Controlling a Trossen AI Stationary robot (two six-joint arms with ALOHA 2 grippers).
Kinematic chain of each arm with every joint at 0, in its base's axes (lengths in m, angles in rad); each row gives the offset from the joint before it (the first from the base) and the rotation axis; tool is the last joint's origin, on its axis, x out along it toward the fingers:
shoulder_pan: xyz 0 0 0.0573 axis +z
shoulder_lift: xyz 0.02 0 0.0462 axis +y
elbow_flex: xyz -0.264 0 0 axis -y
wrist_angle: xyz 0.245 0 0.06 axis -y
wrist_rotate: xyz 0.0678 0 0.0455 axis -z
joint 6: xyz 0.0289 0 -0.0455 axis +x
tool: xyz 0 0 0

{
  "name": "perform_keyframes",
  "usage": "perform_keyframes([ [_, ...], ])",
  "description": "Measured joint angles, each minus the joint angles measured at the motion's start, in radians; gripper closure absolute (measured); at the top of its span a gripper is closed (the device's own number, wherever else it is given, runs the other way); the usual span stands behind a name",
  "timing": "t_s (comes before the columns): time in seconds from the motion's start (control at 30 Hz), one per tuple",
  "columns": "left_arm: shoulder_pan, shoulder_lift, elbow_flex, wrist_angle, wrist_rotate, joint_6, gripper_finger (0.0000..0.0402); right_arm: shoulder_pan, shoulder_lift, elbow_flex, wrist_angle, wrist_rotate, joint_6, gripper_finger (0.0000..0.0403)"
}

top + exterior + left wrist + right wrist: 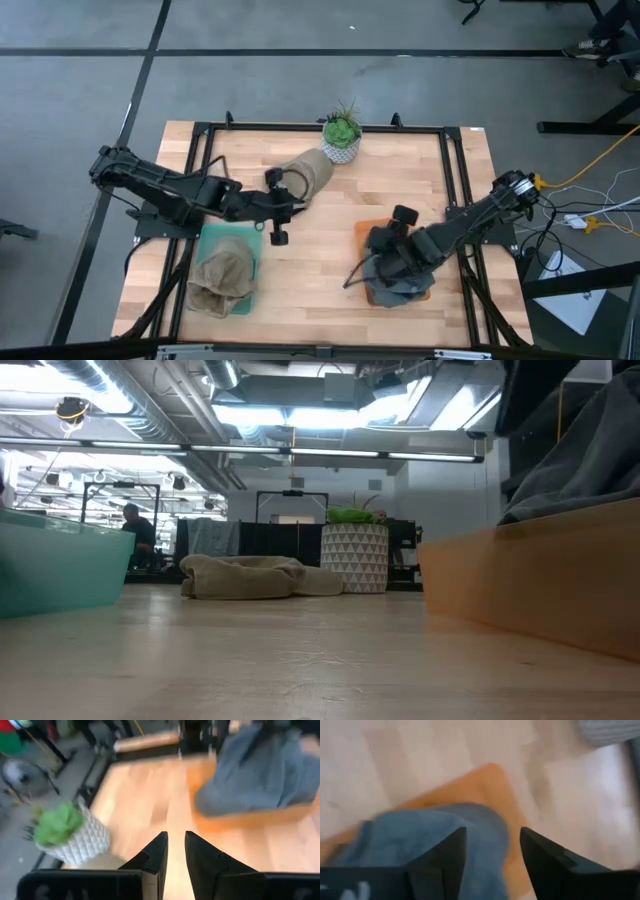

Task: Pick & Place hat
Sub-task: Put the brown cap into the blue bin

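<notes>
Table (320,240): pale wood planks, smooth, slight sheen; black metal frame. Tan hat (222,280): soft matt cloth, crumpled. Grey hat (395,275): matt cloth. Trays: teal (250,240), orange (362,228), smooth plastic-looking

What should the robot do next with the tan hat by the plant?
Probably the left gripper should drop a little and pinch the tan hat beside it. That hat lies loose on the table by the plant, while the teal tray and orange tray each hold one.

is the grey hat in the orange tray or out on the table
In. The grey hat lies piled on the orange tray, under the right gripper.
</notes>
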Motion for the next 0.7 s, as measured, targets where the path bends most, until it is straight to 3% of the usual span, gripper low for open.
perform_keyframes([
  [0.3, 0.106, 0.03, 0.0, -0.113, 0.033, -0.032, 0.036, 0.1, -0.032, 0.0, -0.042, 0.297, 0.09, 0.0213],
  [0.53, 0.184, 0.087, 0.0, -0.166, 0.088, 0.113, 0.036, 0.078, -0.032, 0.0, -0.077, 0.322, 0.061, 0.0225],
  [0.7, 0.245, 0.171, 0.0, -0.211, 0.135, 0.173, 0.0337, 0.088, -0.044, -0.042, -0.08, 0.334, 0.091, 0.023],
])
